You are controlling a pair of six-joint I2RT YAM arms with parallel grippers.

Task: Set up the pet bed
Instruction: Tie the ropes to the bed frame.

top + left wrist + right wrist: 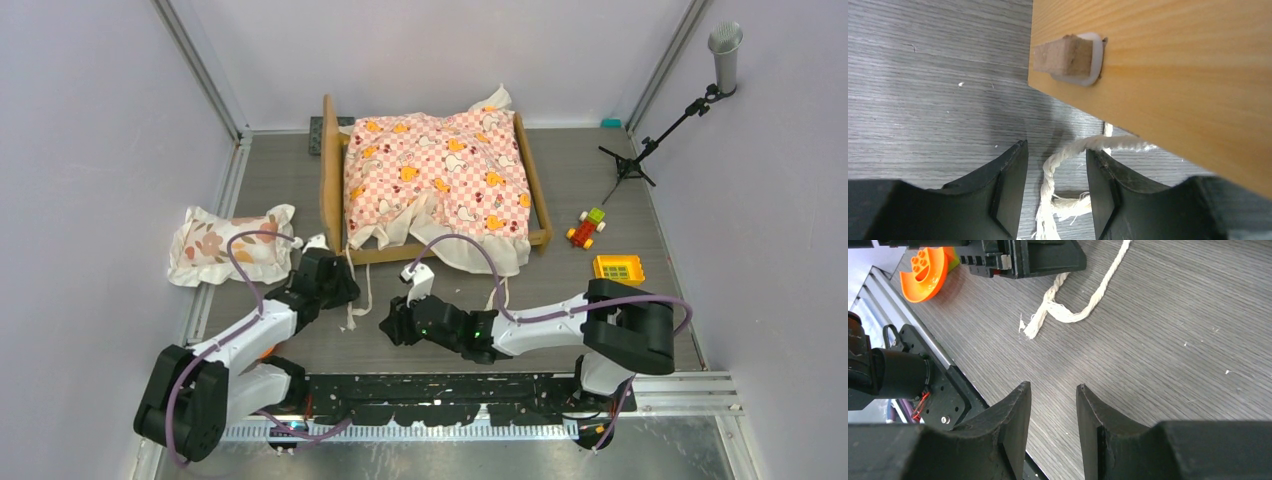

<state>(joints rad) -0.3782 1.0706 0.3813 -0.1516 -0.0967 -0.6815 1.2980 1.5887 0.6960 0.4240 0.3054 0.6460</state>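
Left end effector (1055, 148) parted over cord (1048, 172) — pet bed (1173, 75) just ahead; right end effector (1053, 388) parted, empty.

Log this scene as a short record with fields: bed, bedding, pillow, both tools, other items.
pet bed: wooden frame, far middle of the table
sheet: pink-checkered, rumpled over the bed, hanging past the near rail
pillow: floral, on the table left of the bed
left tool: open, at the bed's near-left corner, white cord lying between its jaws
right tool: open, empty, low over bare table
other items: toy car, yellow block, microphone stand, all on the right
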